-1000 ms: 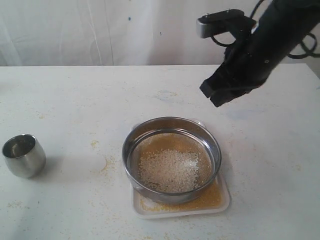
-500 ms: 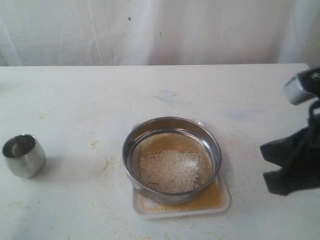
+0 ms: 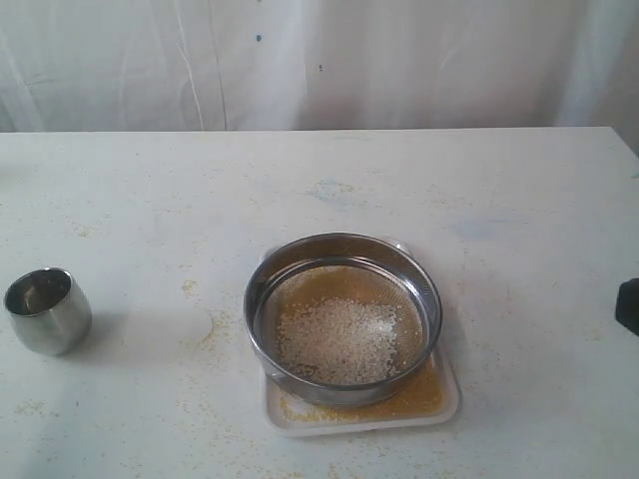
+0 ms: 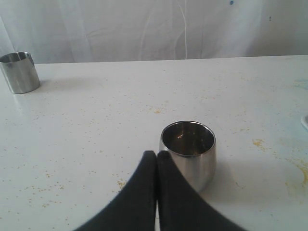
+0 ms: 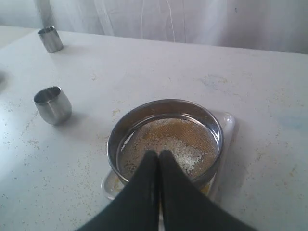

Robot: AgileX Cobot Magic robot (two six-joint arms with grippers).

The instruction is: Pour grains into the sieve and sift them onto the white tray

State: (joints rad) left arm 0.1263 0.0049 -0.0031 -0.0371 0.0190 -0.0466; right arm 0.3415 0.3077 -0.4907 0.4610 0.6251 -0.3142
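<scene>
Two fractions suggest the sifting is about done. Pale coarse grains [image 3: 339, 341] lie in the sieve [image 3: 431, 304], which sits on the white tray [image 3: 451, 399] at lower centre, with fine tan meal beneath. I judge that only parking is left. The left gripper [image 4: 157, 161], near the steel cup [image 4: 187, 154], and the right gripper [image 5: 159, 161] are both empty, fingers pressed together. The dark sliver at the exterior view's right edge is probably the right arm.

Matte black fingers are filling both wrist views.
The left gripper [image 4: 157, 155] is showing two smooth, dull black fingers [image 4: 139, 192], broad at the base and tapering to rounded tips, with only a thin pale seam running between them. The right gripper [image 5: 159, 154] is looking the same: plain, black and gently curved. In the exterior view, a small black block of the right arm [image 3: 630, 305] is peeking in at the edge.
</scene>
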